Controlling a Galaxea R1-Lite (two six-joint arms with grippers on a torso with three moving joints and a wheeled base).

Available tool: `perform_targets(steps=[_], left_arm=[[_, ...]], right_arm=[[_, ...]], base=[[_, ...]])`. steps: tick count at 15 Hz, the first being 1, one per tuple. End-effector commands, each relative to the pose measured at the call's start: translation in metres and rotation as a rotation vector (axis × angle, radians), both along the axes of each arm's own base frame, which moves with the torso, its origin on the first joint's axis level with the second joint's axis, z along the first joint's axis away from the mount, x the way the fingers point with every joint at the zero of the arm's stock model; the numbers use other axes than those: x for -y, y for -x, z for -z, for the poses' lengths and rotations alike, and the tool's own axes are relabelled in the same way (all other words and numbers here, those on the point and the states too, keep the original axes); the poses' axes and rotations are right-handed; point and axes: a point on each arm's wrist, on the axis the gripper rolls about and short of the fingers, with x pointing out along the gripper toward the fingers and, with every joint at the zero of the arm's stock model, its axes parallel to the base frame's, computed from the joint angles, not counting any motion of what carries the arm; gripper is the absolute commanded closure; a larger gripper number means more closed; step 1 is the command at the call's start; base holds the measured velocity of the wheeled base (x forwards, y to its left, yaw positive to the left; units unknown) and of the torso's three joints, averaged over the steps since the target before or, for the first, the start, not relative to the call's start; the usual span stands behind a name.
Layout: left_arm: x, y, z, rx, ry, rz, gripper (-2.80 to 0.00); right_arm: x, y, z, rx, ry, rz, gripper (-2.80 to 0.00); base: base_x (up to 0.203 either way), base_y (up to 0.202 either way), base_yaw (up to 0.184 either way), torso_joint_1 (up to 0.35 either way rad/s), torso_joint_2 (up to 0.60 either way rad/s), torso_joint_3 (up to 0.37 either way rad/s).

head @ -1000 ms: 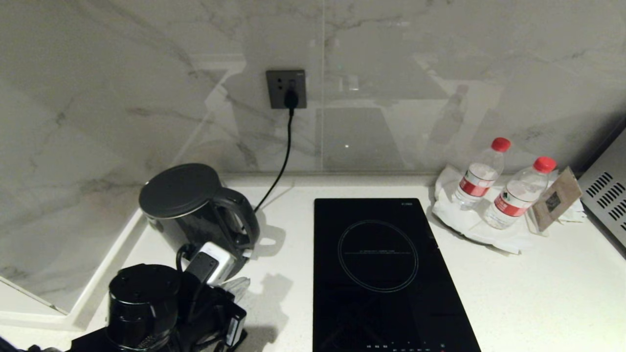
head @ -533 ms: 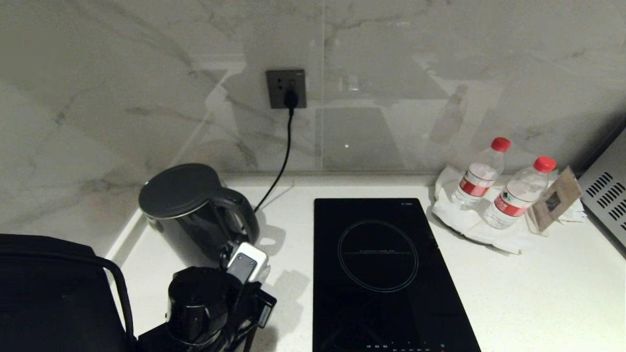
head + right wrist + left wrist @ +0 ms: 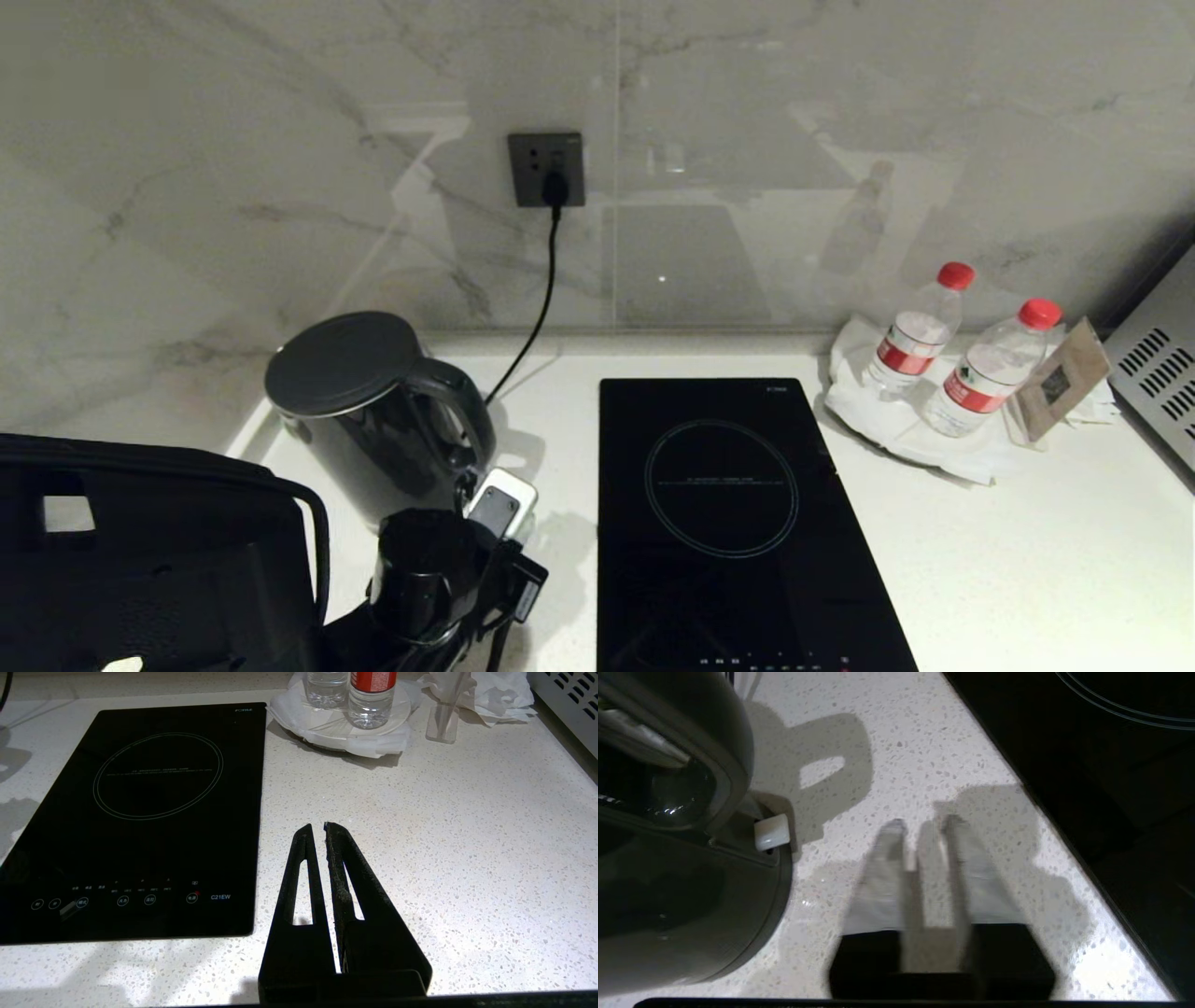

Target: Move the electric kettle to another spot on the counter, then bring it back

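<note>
Kitchen, induction hob [image 3: 738,523], marble splashback [image 3: 280,187], wall socket [image 3: 546,168]

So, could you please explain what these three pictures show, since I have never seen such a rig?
It is a two-armed robot. One picture looks down from its head; the other two come from cameras on each wrist. On the white counter stand the electric kettle, a black cooktop and two water bottles on a plate. The left gripper hangs over the counter beside the kettle's base, its fingers slightly apart, holding nothing. The right gripper is parked over bare counter near the cooktop, fingers shut and empty.
</note>
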Motion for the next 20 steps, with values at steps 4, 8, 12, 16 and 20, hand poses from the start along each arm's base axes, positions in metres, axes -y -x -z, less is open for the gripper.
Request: perform_targets(steps=[4, 8, 12, 16, 20], left_arm=[[0.013, -0.016, 0.011, 0.020, 0.000, -0.034, -2.80], [0.019, -0.024, 0.019, 0.018, -0.007, -0.048, -2.80], [0.018, -0.030, 0.020, 0.028, -0.008, -0.080, -2.80], [0.006, -0.038, 0.017, 0.035, 0.000, -0.126, -2.80], [0.002, -0.039, 0.017, 0.040, 0.003, -0.136, -2.80]], right_arm=[[0.000, 0.000, 0.000, 0.000, 0.000, -0.002, 0.00], [0.000, 0.000, 0.000, 0.000, 0.000, 0.000, 0.00], [0.000, 0.000, 0.000, 0.000, 0.000, 0.000, 0.00], [0.000, 0.000, 0.000, 0.000, 0.000, 0.000, 0.00], [0.000, 0.000, 0.000, 0.000, 0.000, 0.000, 0.00]], base=[[0.000, 0.000, 0.000, 0.000, 0.00, 0.000], [0.000, 0.000, 0.000, 0.000, 0.00, 0.000], [0.000, 0.000, 0.000, 0.000, 0.00, 0.000], [0.000, 0.000, 0.000, 0.000, 0.00, 0.000], [0.000, 0.000, 0.000, 0.000, 0.00, 0.000]])
